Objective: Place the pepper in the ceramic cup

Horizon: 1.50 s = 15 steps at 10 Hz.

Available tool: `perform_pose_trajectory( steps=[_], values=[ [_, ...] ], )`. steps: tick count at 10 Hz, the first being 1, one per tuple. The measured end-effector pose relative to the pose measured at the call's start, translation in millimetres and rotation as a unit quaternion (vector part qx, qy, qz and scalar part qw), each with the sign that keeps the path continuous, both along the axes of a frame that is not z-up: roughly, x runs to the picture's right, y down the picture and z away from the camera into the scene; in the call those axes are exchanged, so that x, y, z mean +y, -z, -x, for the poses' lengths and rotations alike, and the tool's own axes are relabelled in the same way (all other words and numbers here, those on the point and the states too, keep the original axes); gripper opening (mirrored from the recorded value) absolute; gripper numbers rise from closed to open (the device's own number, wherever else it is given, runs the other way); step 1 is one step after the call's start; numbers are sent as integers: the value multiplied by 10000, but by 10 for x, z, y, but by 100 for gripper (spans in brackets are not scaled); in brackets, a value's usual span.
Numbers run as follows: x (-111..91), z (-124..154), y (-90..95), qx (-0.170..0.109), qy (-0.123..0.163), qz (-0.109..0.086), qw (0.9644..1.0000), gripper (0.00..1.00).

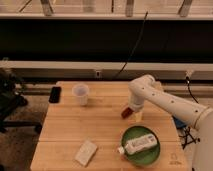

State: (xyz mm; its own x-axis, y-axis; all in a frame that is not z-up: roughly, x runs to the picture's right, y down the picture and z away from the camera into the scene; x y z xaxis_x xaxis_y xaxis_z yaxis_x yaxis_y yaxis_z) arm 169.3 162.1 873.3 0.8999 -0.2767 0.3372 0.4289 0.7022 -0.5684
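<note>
Wooden table point(65, 131): ceramic cup point(80, 93), plate point(145, 158), phone point(55, 94)

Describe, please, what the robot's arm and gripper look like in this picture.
The arm is white and smooth, built of thick, rounded tubular segments, with a bulbous joint that carries a few small dark spots. No loose cables or markings can be made out on it. The gripper at its end is small, with a pale yellowish part; it sits over the wooden table, just behind the green plate.
</note>
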Motion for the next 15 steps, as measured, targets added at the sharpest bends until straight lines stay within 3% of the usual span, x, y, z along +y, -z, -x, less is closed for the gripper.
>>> perform_pose_trajectory(
  steps=[2,5,7,9,12,15],
  values=[
    [4,-3,-3,-7,21,7,10000,74],
    [8,-9,-7,-19,50,16,10000,51],
    [14,-12,-12,-26,65,24,10000,48],
    [27,-17,36,-18,133,18,9999,29],
    [-108,30,239,17,241,-50,9997,3],
    [-210,103,356,70,378,-107,9992,0]
  ],
)
